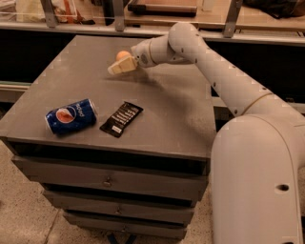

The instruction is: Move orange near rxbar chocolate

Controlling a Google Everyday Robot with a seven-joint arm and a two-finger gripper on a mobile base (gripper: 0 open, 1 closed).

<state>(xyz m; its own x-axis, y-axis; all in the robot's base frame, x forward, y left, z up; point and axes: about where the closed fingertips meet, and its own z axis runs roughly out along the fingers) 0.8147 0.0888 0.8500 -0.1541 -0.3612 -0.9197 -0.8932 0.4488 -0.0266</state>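
Observation:
The orange (123, 55) sits at the far middle of the grey cabinet top (176, 114). My gripper (121, 67) is just in front of the orange and hides its lower part; I cannot tell whether they touch. The rxbar chocolate (121, 118), a flat black wrapper with white lettering, lies near the front of the top, well in front of the orange and the gripper. My white arm reaches in from the right.
A blue Pepsi can (70, 116) lies on its side just left of the bar, near the front left edge. The cabinet has drawers (107, 178) below. A shelf with railings (114, 14) runs behind it.

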